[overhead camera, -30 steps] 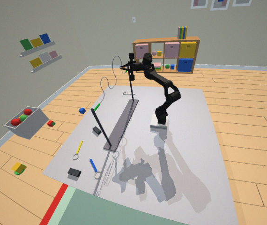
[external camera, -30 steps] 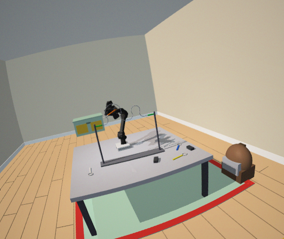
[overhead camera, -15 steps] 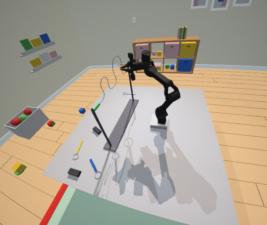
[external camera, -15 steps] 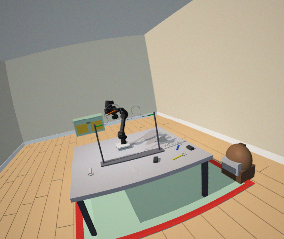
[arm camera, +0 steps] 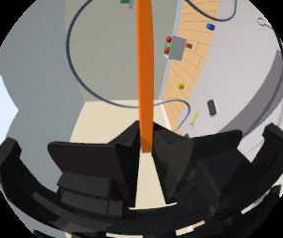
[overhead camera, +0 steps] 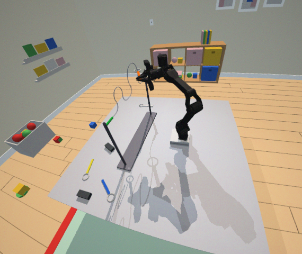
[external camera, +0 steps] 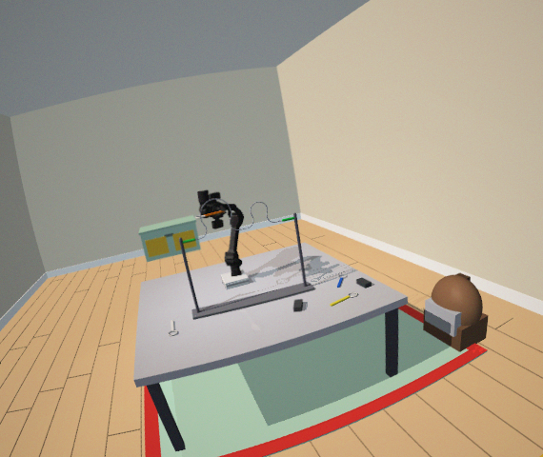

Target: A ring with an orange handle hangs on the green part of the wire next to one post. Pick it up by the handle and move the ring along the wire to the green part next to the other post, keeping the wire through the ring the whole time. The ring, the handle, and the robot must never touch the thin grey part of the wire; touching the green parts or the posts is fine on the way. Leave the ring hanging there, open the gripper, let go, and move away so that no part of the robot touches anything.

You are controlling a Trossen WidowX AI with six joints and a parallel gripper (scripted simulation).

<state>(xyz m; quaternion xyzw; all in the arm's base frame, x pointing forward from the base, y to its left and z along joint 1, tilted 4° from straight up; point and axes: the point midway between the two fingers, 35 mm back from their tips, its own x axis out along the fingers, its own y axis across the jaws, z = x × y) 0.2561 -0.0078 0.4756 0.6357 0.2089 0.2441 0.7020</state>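
Observation:
My gripper is shut on the orange handle, high above the table near the far post. The ring is at the handle's far end, at the thin grey wire; it is too small to tell whether it touches. The wire bends up and down between the posts. One green part is by the near post. The other green part is by the far post. The wrist view cuts off the ring.
A dark base bar joins the posts. On the table lie a yellow wand, a blue wand, a white wand and two black blocks.

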